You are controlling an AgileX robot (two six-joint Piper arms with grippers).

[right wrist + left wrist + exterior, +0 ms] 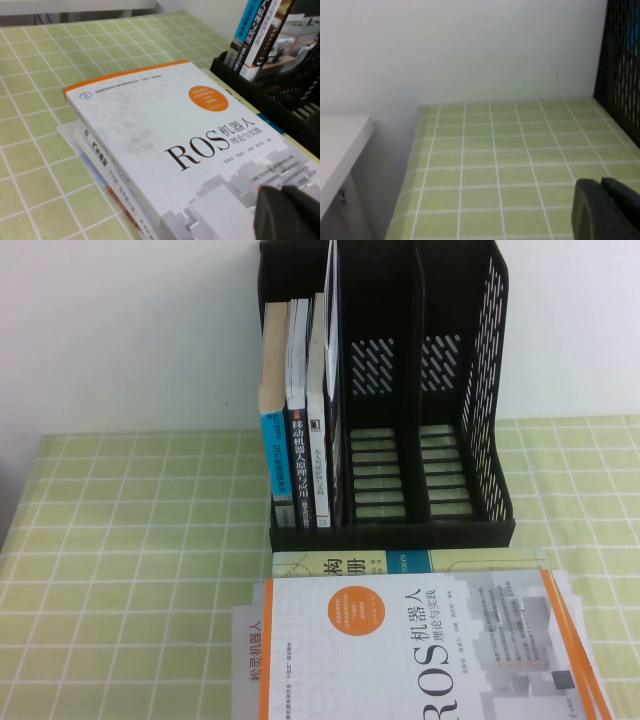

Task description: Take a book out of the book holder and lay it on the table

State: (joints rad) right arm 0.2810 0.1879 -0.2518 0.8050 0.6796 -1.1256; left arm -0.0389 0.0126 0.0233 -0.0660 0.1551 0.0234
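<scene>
The table is covered with a light green cloth that has a grid of white lines. At the back, against the white wall, the black book holder stands upright on the cloth. In front of it, on the near side, a pile of books lies flat on the table. The lowest parts of the pile that show are a pale grey book with dark characters, sticking out on the left, and a pale yellow and blue book just before the holder's base. The left part of the cloth shows only its grid, and its left edge hangs down beside a white surface.
</scene>
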